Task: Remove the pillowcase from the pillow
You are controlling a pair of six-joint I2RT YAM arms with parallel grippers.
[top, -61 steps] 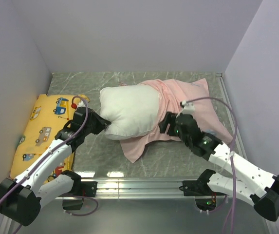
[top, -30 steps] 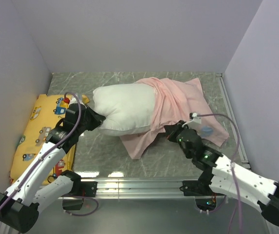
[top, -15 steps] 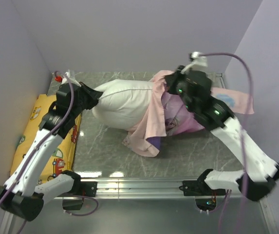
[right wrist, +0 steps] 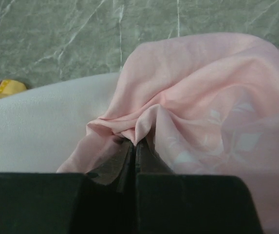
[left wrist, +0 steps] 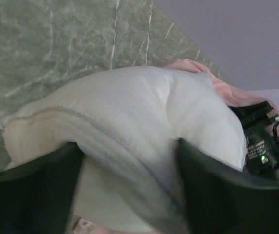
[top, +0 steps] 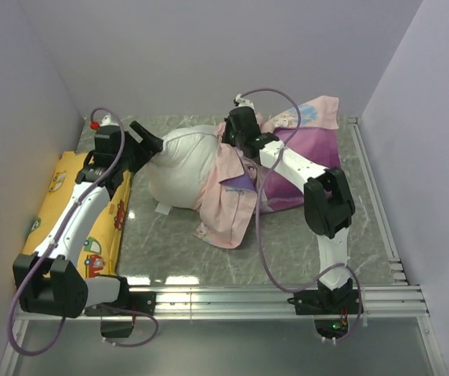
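The pillowcase is partway off and bunched across the middle of the bench, toward the back. Its pale pink reverse spills forward in a loose flap. The purple printed side is piled behind and to the right, with one corner up by the back wall.

The pillow lies just left of that heap. Its left half is bare and white, its right end is hidden under the pink fabric, and a small white tag pokes out at its near edge.

Over to the right tool: it sits right where pink meets white. The right wrist view settles it, with both fingers pressed flat together and a pinched fold of the pillowcase caught between them. The cloth puckers out from the nip.

Now the left tool, at the pillow's left end. From its own wrist camera the fingers stand wide apart and still opening, having let go of the plump end of the pillow.

The left arm reaches up the left side, passing over the yellow pillow with cartoon vehicles. That one lies flat along the bench's left edge.
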